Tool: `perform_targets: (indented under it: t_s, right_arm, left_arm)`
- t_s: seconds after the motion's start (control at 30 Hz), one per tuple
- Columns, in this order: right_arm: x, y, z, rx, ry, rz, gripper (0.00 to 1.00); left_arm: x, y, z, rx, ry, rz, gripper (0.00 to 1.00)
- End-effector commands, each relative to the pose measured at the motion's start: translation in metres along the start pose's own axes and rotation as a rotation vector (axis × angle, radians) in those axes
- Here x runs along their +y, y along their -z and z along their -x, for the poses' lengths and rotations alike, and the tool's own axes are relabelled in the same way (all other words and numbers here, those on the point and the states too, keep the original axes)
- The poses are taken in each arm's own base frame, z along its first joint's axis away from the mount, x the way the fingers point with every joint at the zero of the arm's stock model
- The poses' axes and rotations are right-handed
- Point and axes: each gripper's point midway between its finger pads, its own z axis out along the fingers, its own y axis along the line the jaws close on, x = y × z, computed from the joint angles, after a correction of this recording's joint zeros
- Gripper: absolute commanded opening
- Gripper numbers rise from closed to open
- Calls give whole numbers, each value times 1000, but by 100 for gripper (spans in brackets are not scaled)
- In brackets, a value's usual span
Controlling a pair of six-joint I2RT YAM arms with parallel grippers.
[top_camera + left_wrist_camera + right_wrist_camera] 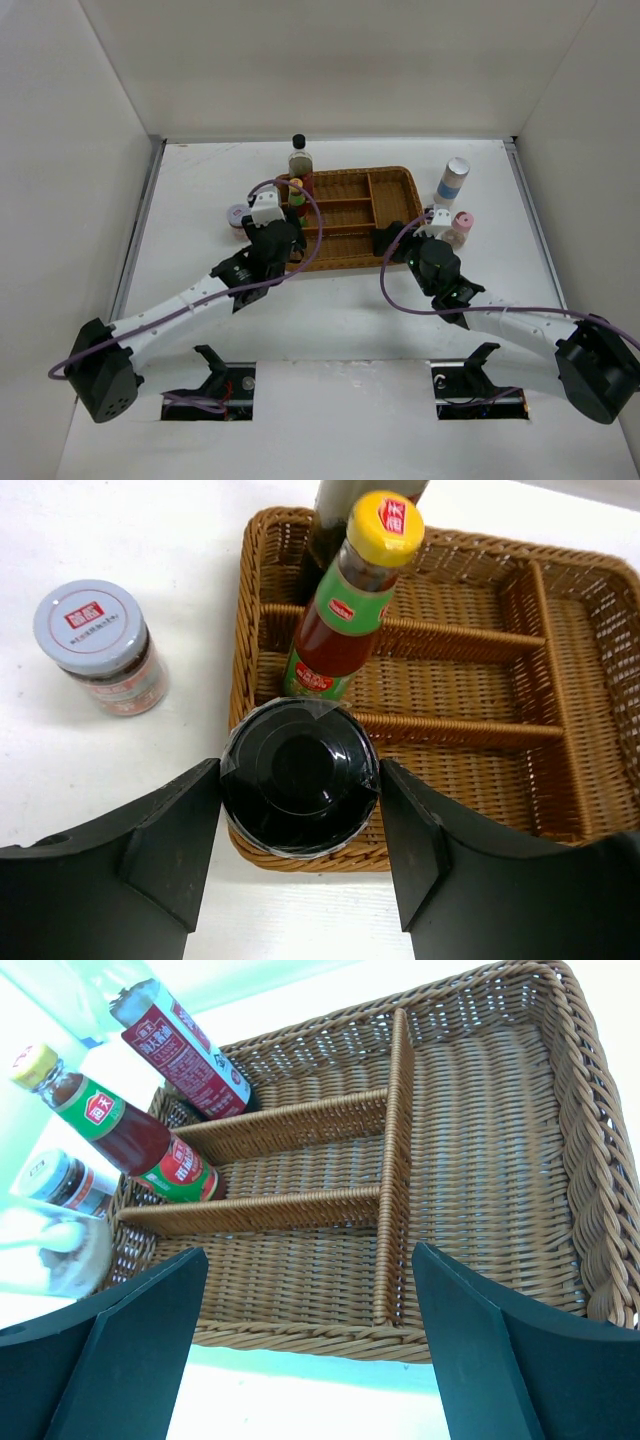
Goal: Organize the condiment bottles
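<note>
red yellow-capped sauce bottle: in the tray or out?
In. The red sauce bottle stands in the middle narrow slot of the wicker tray, between two dividers.

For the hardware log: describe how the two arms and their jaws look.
The left arm and right arm both have white links, bulky black joint housings and a loose purple cable looping alongside. The jaws are broad, matte black wedges. Small white markings show on the left arm's black housing.

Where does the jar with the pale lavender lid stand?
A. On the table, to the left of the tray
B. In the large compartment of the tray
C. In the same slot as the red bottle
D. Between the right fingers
A: the jar stands on the table, outside the left rim of the tray, as the left wrist and top views both show.
</note>
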Motion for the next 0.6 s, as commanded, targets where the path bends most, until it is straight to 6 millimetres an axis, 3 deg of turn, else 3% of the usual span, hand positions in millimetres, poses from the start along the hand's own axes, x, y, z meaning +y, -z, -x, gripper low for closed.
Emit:
perform_targets:
  t_s: [0.0, 0.37, 0.57]
  right_arm:
    - [17, 0, 24, -67, -30, 50, 90]
    - [17, 1, 26, -72, -31, 53, 91]
    - [18, 2, 28, -76, -34, 55, 91]
  left_arm:
    - [-26, -4, 24, -74, 51, -45, 34]
    - [-30, -37, -27, 0, -56, -10, 40]
    - [-19, -42, -51, 40, -71, 2, 60]
